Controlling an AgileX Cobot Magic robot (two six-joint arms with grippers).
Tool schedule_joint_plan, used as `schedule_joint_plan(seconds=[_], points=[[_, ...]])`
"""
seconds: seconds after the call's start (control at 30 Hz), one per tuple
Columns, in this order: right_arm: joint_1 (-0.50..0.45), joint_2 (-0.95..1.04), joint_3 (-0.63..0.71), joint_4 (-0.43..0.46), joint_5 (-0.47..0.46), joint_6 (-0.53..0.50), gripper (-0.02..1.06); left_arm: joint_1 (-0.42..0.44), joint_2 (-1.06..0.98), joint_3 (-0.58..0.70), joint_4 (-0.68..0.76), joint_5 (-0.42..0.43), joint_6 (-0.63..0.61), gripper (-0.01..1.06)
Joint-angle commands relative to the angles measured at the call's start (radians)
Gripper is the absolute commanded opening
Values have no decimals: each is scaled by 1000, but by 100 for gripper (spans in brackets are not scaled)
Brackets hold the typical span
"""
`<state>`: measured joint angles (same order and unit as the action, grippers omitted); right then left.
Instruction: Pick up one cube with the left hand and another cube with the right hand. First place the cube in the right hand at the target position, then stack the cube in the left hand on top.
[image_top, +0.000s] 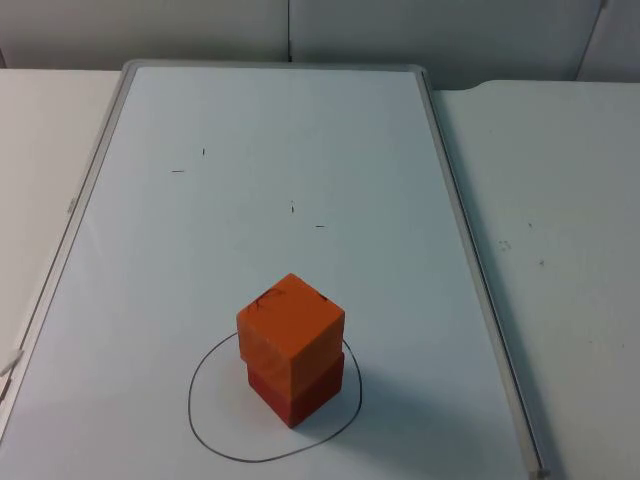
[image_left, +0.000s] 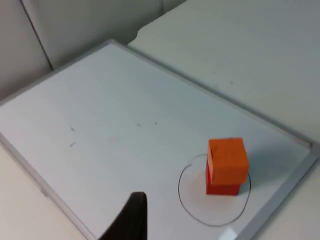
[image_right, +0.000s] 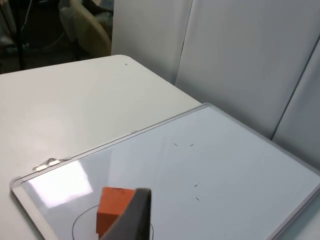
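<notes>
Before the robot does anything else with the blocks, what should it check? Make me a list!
1. Red cube sits inside the hand-drawn black circle on the whiteboard: ok.
2. Orange cube rests on top of the red cube: ok.
3. Orange cube lined up squarely with the red one: not ok, it looks slightly twisted and overhanging.
4. Stack upright, not leaning: ok.
5. Nothing touching the stack: ok; the left wrist view has a black fingertip well away from it.
6. Left and right fingers open or shut: cannot tell.
</notes>
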<state>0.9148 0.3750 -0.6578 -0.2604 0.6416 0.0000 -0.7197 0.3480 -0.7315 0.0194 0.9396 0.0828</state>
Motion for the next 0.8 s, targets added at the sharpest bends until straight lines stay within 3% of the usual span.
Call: schedule_joint_plan(seconds=[0.0,0.3,0.43,0.77], points=[[3,-2,3,-5,-4,0,96,1,-117,71,17,76,-46,102],[3,-2,3,-8,-4,0,96,1,-345,106,67,219,-68,102],[3,-2,3,-8,-4,0,96,1,-348,106,79,282,-68,102],[3,-2,7,-4,18,0,96,1,-348,173,81,282,-68,102]])
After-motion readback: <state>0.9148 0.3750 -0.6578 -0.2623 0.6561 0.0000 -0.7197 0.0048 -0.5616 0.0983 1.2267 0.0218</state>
